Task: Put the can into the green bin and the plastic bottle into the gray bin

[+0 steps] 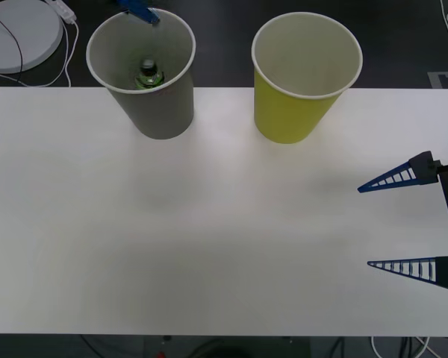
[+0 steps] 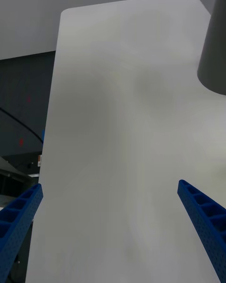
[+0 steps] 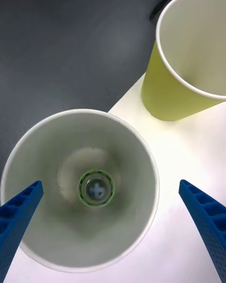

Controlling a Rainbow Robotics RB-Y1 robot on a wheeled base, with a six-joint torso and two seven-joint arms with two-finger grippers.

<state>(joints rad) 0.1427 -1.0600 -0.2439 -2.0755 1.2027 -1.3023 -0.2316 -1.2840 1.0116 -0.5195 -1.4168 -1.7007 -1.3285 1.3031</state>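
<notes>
At the top of the front view, left of centre, a blue fingertip of the left gripper [image 1: 140, 10] pokes in above the far rim of the gray bin [image 1: 163, 112]. Its wrist camera looks straight down into that cup, with the two ribbed fingers [image 3: 19, 214] spread wide to either side and holding nothing. The right gripper [image 1: 403, 222] hovers over the table at the right edge of the front view, its fingers also set wide apart and empty.

The plastic bottle [image 1: 150, 75] stands upright at the bottom of the gray bin, showing as a clear green ring from above [image 3: 96, 188].

The green bin [image 1: 295, 112] stands just right of the gray one, apart from it, both at the far edge of the white table [image 1: 209, 239]. A white round disc [image 1: 19, 33] with a cable lies in the upper left corner.
</notes>
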